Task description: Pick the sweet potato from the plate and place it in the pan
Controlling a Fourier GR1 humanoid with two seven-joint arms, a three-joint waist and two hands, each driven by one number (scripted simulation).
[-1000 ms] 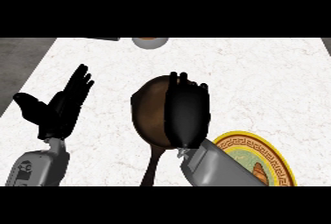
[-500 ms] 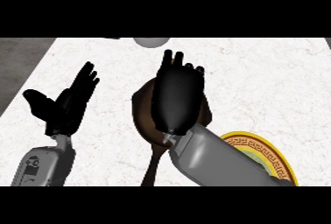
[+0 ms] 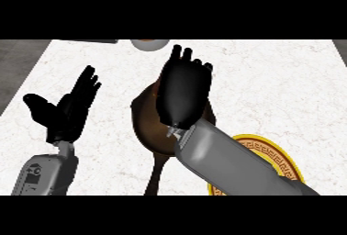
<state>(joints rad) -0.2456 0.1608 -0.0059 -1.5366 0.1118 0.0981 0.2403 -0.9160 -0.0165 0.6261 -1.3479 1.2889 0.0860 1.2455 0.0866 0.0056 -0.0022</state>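
Observation:
A dark brown pan (image 3: 143, 125) lies in the middle of the white counter, its handle (image 3: 156, 176) pointing toward me. My right hand (image 3: 181, 94) hovers over the pan with its back toward me and fingers stretched away, hiding most of the pan's inside. The yellow-rimmed plate (image 3: 274, 153) sits at the lower right, largely covered by my right forearm. No sweet potato shows, neither on the visible part of the plate nor in the pan. My left hand (image 3: 68, 112) rests open at the left, fingers up.
A pale round bowl (image 3: 150, 44) stands at the far edge, with a grey flat object (image 3: 92, 41) to its left. The counter's left edge runs along a dark strip (image 3: 17, 69).
My right hand has slid farther away from me across the pan, and its forearm now covers more of the plate. The left hand has barely shifted.

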